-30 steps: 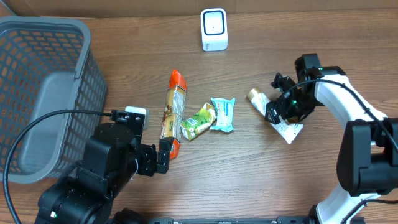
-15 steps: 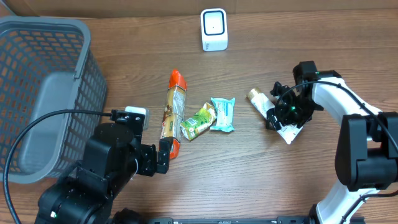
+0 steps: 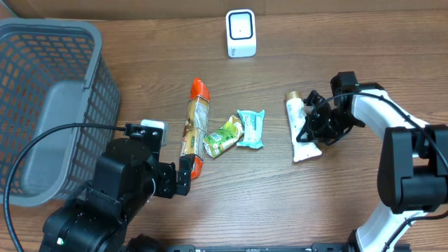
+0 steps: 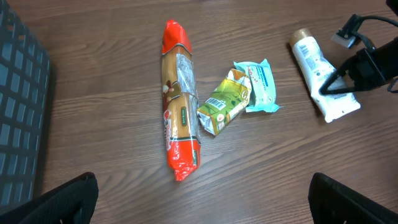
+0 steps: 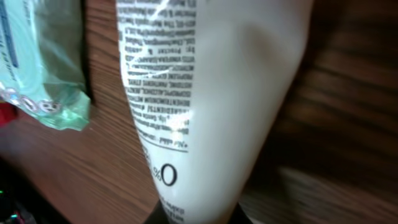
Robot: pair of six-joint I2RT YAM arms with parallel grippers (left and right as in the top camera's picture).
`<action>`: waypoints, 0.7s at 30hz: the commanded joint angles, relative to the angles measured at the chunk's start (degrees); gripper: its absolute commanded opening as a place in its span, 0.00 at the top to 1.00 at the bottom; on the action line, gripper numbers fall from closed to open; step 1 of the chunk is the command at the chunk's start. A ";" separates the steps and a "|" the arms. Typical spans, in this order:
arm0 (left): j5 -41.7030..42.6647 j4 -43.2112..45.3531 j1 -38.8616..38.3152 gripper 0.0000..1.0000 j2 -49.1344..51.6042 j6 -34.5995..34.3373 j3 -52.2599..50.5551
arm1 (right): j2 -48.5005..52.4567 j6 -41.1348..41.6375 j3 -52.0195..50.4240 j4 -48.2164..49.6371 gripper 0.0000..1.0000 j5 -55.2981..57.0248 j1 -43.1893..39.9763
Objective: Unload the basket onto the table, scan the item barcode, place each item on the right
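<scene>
Two grippers: my right gripper (image 3: 316,129) clamps the tail of the tube (image 3: 299,123) at 3 o'clock, left gripper (image 4: 202,205) gapes idle, so I'd best lift gently and turn its print toward the scanner (image 3: 241,33) at 12 o'clock.

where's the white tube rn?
Overhead view: the white tube lies flat right of centre, just right of the teal packet, with the right hand closed on it.

Right arm (image 3: 381,112) white, black joints; right pincer (image 3: 313,128) black. Left arm (image 3: 126,185) black, cabled.
</scene>
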 commanded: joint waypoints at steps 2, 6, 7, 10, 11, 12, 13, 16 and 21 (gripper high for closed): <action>0.46 0.00 0.20 0.01 -0.09 0.66 -0.02 | 0.39 10.36 -0.44 2.01 0.96 -2.51 0.20; 0.44 0.00 0.20 0.00 -0.04 0.66 -0.02 | 0.39 15.15 -0.55 4.70 0.96 -0.50 0.22; 0.46 0.02 0.20 0.00 -0.02 0.66 -0.02 | 0.39 15.56 -0.66 5.33 0.95 -0.31 0.20; 0.44 0.02 0.20 0.01 0.28 0.66 -0.02 | 0.39 15.43 -0.68 6.60 0.71 -0.07 0.22; 0.46 0.02 0.20 0.00 0.31 0.66 -0.02 | 0.39 15.43 -0.70 6.80 0.68 0.39 0.22; 0.46 0.02 0.20 0.00 0.31 0.66 -0.02 | 0.39 15.41 -0.70 7.10 0.65 0.90 0.20; 0.44 0.02 0.20 0.00 0.31 0.66 -0.02 | 0.39 15.43 -0.79 7.48 0.65 0.94 0.20; 0.46 0.02 0.20 0.01 0.37 0.66 -0.02 | 0.39 15.43 -1.16 8.31 0.65 0.90 0.20; 0.44 -0.02 0.20 0.01 0.61 0.66 -0.02 | 0.39 15.32 -2.32 9.16 0.94 0.26 0.22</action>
